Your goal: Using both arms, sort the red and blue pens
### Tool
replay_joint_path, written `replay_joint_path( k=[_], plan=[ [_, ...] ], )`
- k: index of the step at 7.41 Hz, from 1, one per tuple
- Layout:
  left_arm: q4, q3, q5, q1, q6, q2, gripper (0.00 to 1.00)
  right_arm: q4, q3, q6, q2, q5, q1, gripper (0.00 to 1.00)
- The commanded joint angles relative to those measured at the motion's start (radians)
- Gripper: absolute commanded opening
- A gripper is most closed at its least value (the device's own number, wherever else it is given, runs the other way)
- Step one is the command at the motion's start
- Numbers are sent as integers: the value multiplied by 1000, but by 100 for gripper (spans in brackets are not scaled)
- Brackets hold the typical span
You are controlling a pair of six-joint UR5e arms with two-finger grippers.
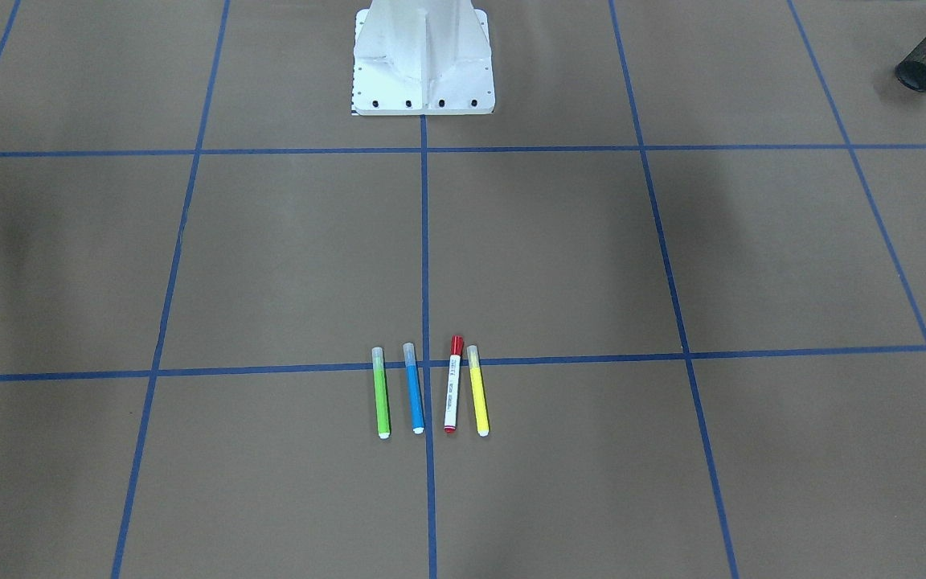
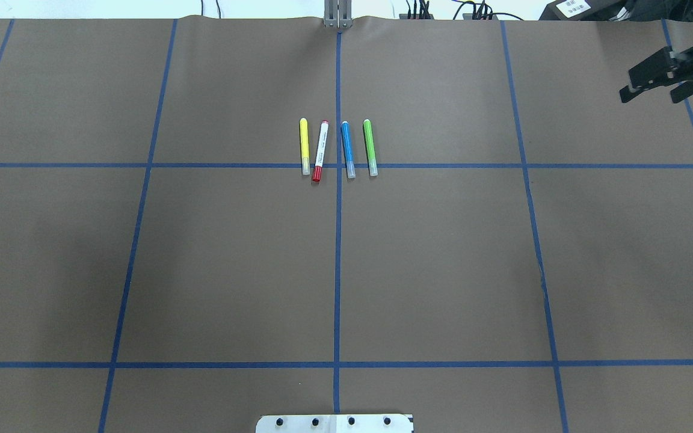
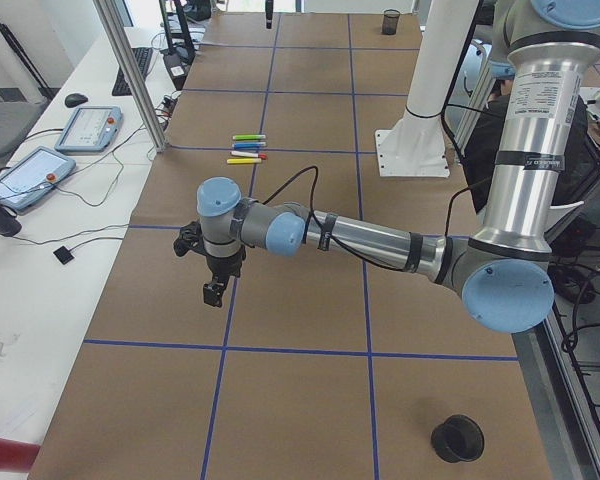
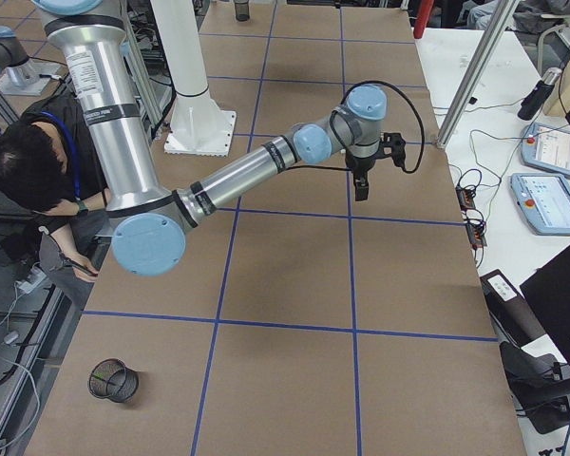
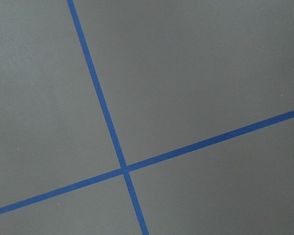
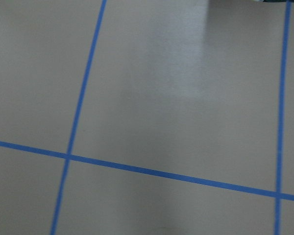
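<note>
The red pen [image 1: 452, 384] [image 2: 320, 150], with a white barrel and red cap, and the blue pen [image 1: 414, 388] [image 2: 348, 149] lie side by side in a row, across a blue tape line at the table's middle. My right gripper [image 2: 652, 95] [image 4: 360, 190] hangs open over the far right of the table, well away from the pens, holding nothing. My left gripper [image 3: 212, 290] hovers above the table on the left side, also far from the pens. It is open. Both wrist views show only brown table and tape lines.
A green marker [image 1: 381, 392] and a yellow marker [image 1: 477, 391] flank the two pens. The white pedestal [image 1: 423, 60] stands at the robot's edge. Black mesh cups [image 3: 456, 438] [image 4: 113, 379] sit near the table's two ends. A person [image 4: 38, 171] sits beside the robot.
</note>
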Motion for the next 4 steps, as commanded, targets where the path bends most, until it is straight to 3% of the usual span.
replay_joint_path(
  k=[1, 3, 4],
  plan=[
    [0, 1, -2, 0, 0, -2, 100, -127, -46, 145, 203, -135, -175, 100],
    [0, -2, -6, 0, 0, 0, 100, -118, -189, 160, 366, -195, -271, 100],
    [0, -4, -8, 0, 2, 3, 100, -111, -334, 161, 494, -194, -296, 100]
  ],
)
